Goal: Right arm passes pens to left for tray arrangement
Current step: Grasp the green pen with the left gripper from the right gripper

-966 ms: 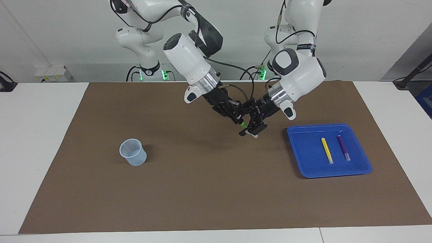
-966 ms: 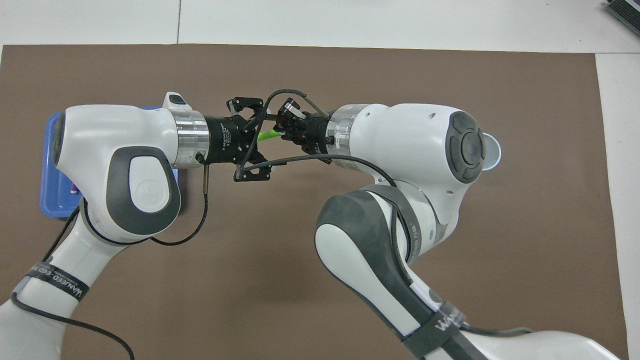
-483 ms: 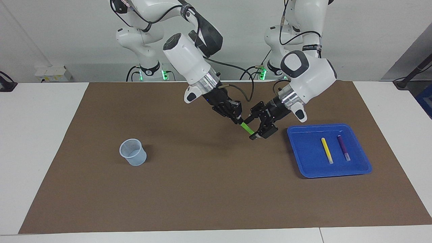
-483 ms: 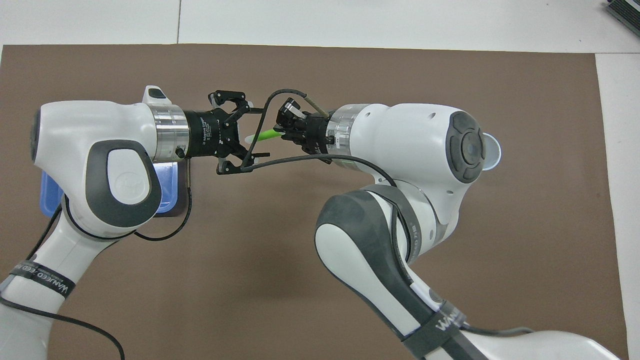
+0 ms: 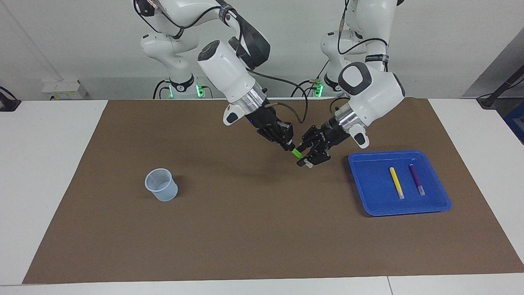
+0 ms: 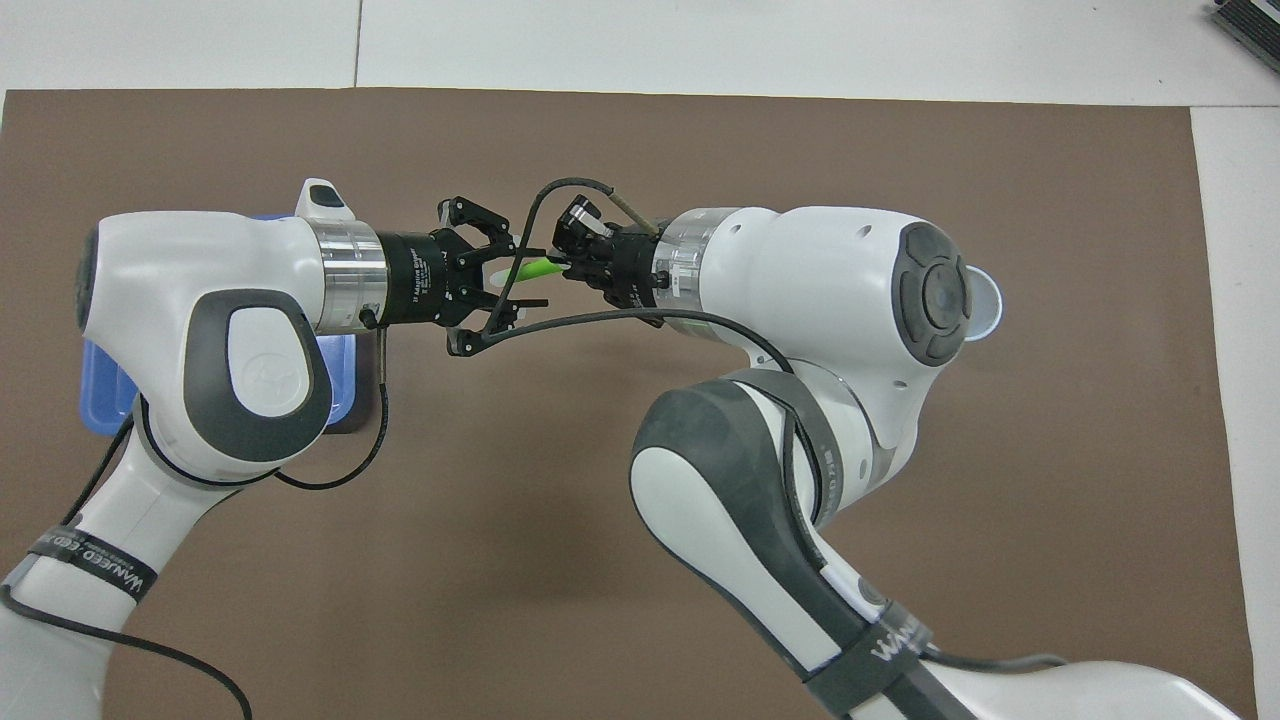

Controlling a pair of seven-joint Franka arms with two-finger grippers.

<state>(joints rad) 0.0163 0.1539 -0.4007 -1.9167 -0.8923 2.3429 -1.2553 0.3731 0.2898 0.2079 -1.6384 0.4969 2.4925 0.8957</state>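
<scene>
You've got two down and one to go: yellow pen and purple pen lie in the blue tray at four o'clock, while the right gripper, clamped on the green pen mid-table, offers it to the left gripper, whose grip I can't confirm.
</scene>
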